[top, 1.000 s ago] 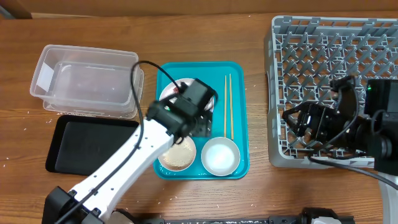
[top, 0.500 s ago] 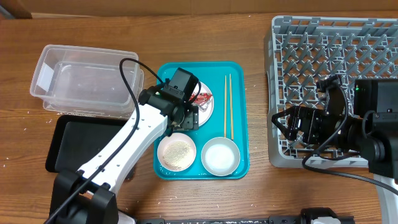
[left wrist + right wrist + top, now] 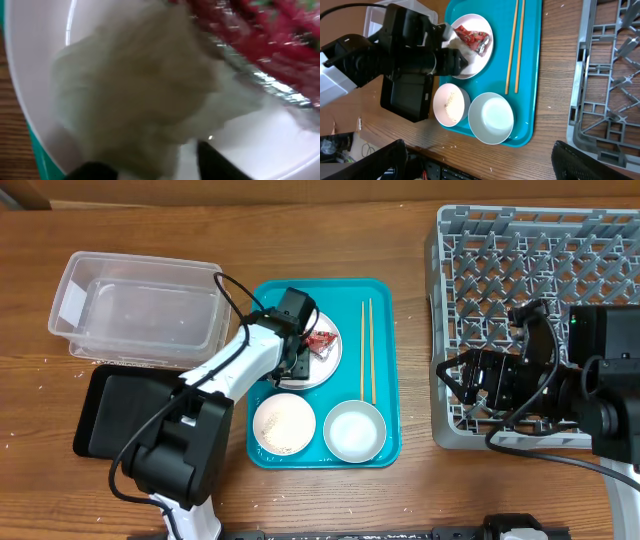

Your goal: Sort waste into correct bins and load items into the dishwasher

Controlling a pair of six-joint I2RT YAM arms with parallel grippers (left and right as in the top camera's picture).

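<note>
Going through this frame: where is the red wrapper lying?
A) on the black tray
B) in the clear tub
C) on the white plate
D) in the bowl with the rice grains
C: the overhead view shows the red wrapper lying on the white plate, which sits on the teal tray.

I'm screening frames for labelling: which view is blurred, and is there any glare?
Left wrist view: badly blurred, too close to the tissue wad and red wrapper, whose foil edge glints. Overhead view: sharp, evenly lit, faint sheen on the clear tub. Right wrist view: teal tray crisp, right gripper's fingers dark and soft.
</note>
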